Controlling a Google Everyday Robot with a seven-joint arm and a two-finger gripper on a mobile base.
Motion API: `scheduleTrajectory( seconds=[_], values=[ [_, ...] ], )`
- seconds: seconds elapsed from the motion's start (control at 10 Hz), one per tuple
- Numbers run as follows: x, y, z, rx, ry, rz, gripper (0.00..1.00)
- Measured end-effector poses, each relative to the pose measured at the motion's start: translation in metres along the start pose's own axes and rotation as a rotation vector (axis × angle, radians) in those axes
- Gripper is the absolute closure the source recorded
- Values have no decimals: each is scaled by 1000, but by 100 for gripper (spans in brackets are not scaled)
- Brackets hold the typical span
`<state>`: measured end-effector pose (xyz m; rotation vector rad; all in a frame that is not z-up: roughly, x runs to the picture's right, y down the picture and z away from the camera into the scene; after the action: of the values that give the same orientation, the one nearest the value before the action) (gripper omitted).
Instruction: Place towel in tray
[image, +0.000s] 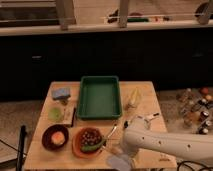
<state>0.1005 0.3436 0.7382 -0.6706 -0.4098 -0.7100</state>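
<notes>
In the camera view, my white arm (170, 145) comes in from the right, low over the front of the wooden table (148, 102). My gripper (122, 152) is at the front edge, just above the pale towel (119, 163). I cannot tell if it is holding the towel or how it is set. The towel lies flat, well apart from the green tray (81, 98) in the middle of the table. A bowl of dark round things (90, 138) sits just beside my gripper.
</notes>
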Motion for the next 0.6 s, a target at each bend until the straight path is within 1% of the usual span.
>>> scheduleTrajectory(
  seconds=[0.2,0.3,0.6],
  values=[
    [0,0,7,-3,-23,-3,43],
    [1,0,11,-2,-40,5,57],
    [1,0,8,-3,-42,1,84]
  ],
)
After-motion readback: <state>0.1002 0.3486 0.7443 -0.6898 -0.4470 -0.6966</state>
